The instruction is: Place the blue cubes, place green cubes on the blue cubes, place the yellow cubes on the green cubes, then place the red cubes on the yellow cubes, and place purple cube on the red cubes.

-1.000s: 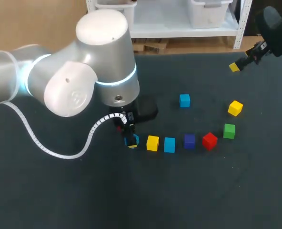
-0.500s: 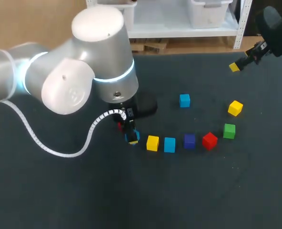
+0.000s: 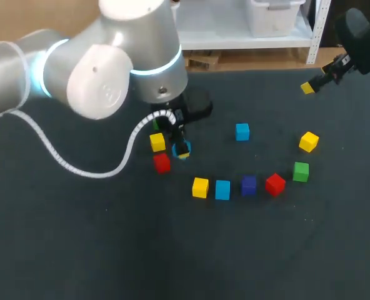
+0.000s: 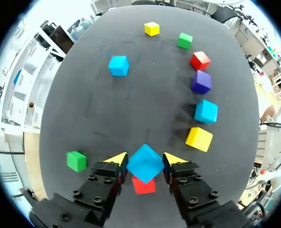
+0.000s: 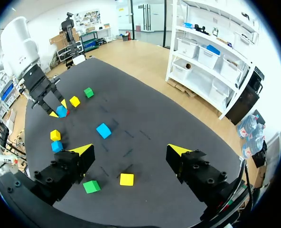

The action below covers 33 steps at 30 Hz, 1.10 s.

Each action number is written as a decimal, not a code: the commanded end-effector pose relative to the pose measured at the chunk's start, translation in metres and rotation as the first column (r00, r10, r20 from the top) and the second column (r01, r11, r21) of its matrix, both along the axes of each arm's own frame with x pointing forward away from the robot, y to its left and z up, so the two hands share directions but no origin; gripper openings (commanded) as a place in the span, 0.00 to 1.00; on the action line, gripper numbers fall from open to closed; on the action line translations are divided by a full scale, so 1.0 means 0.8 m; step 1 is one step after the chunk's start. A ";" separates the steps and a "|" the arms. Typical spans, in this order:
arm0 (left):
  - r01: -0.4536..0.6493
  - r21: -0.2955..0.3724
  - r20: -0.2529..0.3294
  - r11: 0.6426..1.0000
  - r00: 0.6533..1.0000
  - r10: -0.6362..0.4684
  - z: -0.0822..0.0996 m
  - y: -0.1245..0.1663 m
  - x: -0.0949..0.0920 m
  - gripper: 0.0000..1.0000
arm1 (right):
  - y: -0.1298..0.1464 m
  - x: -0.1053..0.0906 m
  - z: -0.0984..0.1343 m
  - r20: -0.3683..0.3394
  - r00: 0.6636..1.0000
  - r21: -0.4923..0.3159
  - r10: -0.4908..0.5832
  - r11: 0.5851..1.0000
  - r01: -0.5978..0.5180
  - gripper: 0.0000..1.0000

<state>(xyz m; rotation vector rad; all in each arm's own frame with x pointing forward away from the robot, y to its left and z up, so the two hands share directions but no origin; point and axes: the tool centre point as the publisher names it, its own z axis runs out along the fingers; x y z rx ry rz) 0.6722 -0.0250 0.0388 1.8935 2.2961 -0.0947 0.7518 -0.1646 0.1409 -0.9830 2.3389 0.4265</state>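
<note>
Blue cube (image 4: 145, 164) is pinched in the left gripper (image 4: 144, 157), both yellow tips pressing it from two sides. It looks turned corner-on to them and is held well above the table (image 3: 79, 250).

The left arm (image 3: 97, 75) comes in from the far left. Its elbow is high and its wrist points straight down over a small cluster. A green cube (image 4: 77, 161) lies beside the left finger, a yellow cube (image 3: 157, 142) sits just left of the held one, and a red cube (image 3: 162, 163) is nearly underneath it.

This looks like the base-laying step. The cube probably needs a bare patch away from that red cube, close to where another blue base can join it. A straight descent would suit, letting go only once the bottom face rests flat, since a corner grip may twist the cube on release.

To the right, a row blue cube (image 3: 222, 189) lies near and a far blue cube (image 3: 242, 131) sits alone, neither stacked yet.

At the far right corner the right gripper (image 5: 130, 149) hangs above the table, jaws wide and holding nothing.
</note>
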 end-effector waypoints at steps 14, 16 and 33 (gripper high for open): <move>0.065 0.085 -0.053 0.994 0.997 -0.060 -0.035 -0.038 0.053 0.00 | 0.000 0.000 0.000 0.002 1.000 0.001 0.001 1.000 -0.001 1.00; 0.070 0.093 -0.059 0.993 0.996 -0.064 -0.039 -0.039 0.053 0.00 | 0.000 0.000 0.000 0.002 1.000 0.001 0.001 1.000 -0.001 1.00; 0.049 0.099 -0.066 0.994 0.997 -0.042 -0.031 -0.005 0.064 1.00 | 0.000 0.000 0.000 0.002 1.000 0.001 0.001 1.000 -0.001 1.00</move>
